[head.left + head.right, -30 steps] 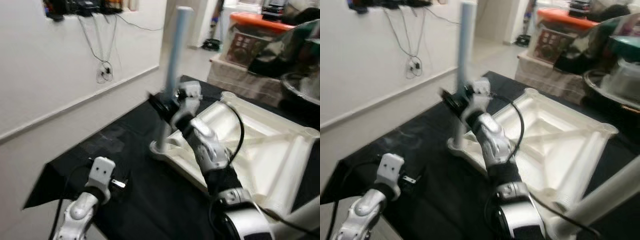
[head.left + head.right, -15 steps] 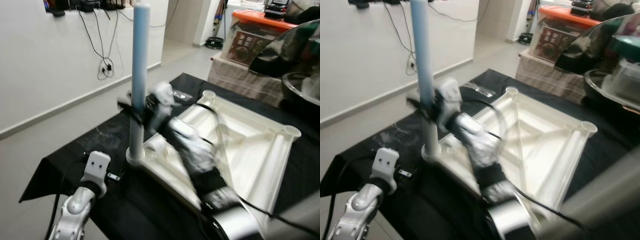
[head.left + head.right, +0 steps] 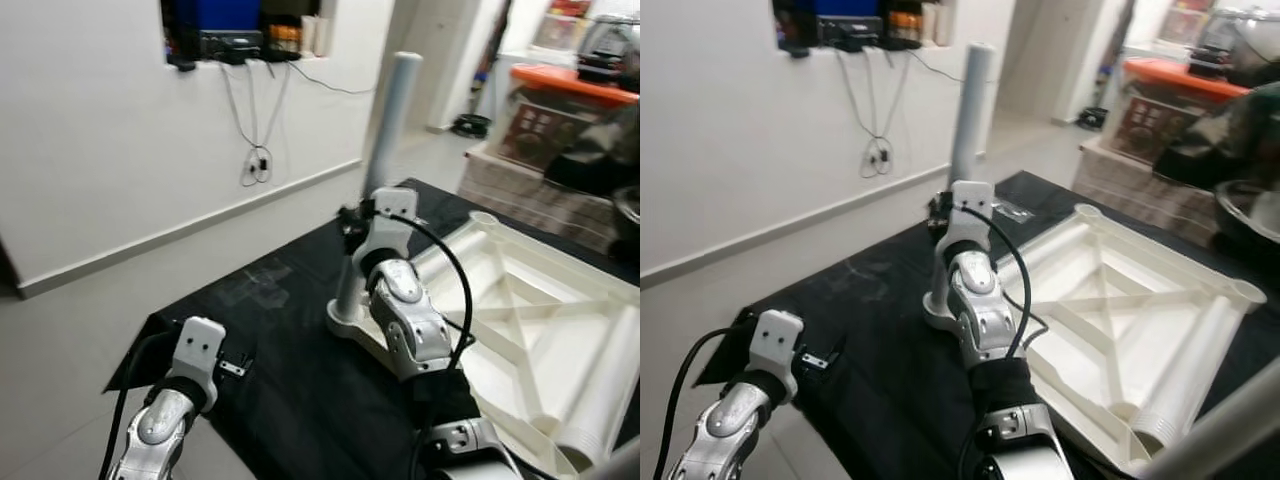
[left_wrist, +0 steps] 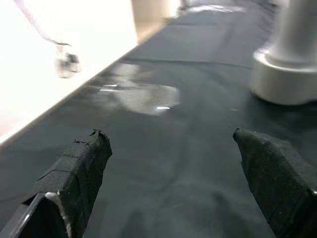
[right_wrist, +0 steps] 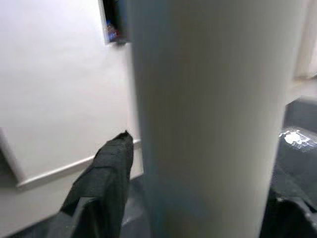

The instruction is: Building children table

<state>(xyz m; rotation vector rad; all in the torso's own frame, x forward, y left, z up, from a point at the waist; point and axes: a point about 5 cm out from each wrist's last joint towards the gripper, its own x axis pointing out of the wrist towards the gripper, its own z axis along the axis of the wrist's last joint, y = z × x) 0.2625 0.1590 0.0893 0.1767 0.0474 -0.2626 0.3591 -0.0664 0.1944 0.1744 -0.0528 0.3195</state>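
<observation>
Right wrist view: right tool (image 5: 198,198) apparently straddles unlabelled leg (image 5: 213,109).

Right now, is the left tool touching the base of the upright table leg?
Apart. In the left wrist view the left tool hangs open over the black cloth, with bare cloth between it and the table leg.

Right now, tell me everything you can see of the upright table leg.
The table leg is a smooth pale tube, plastic by its look, standing upright in a round corner socket of the upturned white tabletop on the black cloth. The right gripper has a black finger on each side of it, low down.
</observation>
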